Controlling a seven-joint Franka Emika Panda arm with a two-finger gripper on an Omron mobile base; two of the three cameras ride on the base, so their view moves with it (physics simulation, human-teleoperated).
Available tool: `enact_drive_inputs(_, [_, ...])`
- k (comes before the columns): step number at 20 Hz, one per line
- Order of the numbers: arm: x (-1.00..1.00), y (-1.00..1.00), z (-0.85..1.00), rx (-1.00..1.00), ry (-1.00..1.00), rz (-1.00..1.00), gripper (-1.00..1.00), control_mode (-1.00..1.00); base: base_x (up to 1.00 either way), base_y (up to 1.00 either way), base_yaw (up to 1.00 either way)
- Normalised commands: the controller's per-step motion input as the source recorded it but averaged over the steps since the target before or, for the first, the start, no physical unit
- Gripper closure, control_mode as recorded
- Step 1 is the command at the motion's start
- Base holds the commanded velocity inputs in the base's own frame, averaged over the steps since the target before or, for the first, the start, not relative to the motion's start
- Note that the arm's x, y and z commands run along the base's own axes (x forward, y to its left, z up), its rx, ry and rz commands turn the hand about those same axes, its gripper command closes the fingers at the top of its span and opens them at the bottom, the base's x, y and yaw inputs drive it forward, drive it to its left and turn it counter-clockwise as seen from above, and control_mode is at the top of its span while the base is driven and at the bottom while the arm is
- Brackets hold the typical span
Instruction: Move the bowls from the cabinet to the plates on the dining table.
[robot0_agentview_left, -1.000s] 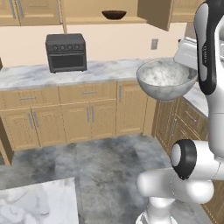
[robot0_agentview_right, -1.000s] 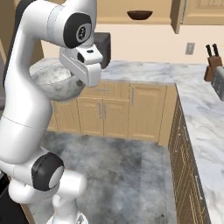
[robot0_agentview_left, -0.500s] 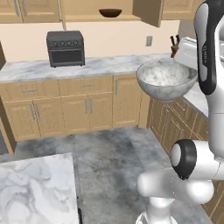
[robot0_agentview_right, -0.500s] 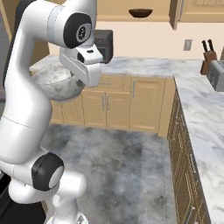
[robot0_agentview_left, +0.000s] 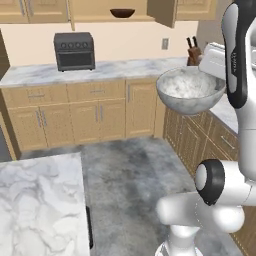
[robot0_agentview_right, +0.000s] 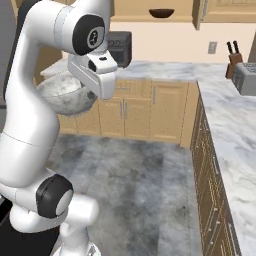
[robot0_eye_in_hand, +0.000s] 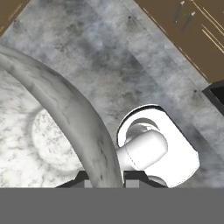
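The tool (robot0_eye_in_hand: 104, 175) is clamped on the rim of the stone bowl (robot0_agentview_left: 190, 90), holding it level above the floor (robot0_agentview_left: 130, 170) for carrying toward the dining table.

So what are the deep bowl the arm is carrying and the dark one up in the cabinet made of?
The deep grey-white marbled bowl looks like polished stone, going by its mottled veining and thick rim. The dark shallow bowl in the tan wall cabinet is probably wood, though it is too small to show grain.

Observed: open light tan wall cabinet shelf (robot0_agentview_left: 100, 18) bearing a dark brown wooden bowl (robot0_agentview_left: 122, 13). Grey-veined marble counter (robot0_agentview_left: 110, 69) carrying a black oven (robot0_agentview_left: 74, 51), knife block (robot0_agentview_right: 233, 58), silver toaster (robot0_agentview_right: 246, 78). White marble island top (robot0_agentview_left: 40, 205) at lower left.
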Motion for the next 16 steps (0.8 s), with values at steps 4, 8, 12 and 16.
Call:
enact_drive_inputs(4, [0.0, 0.0, 0.0, 0.0, 0.0, 0.0, 1.0, 1.0, -0.62, 0.0, 0.0])
enact_drive_inputs(8, [0.0, 0.0, 0.0, 0.0, 0.0, 0.0, 1.0, 1.0, -0.62, 0.0, 0.0])
enact_drive_inputs(12, [0.0, 0.0, 0.0, 0.0, 0.0, 0.0, 1.0, 1.0, -0.62, 0.0, 0.0])
enact_drive_inputs(16, [0.0, 0.0, 0.0, 0.0, 0.0, 0.0, 1.0, 1.0, -0.62, 0.0, 0.0])
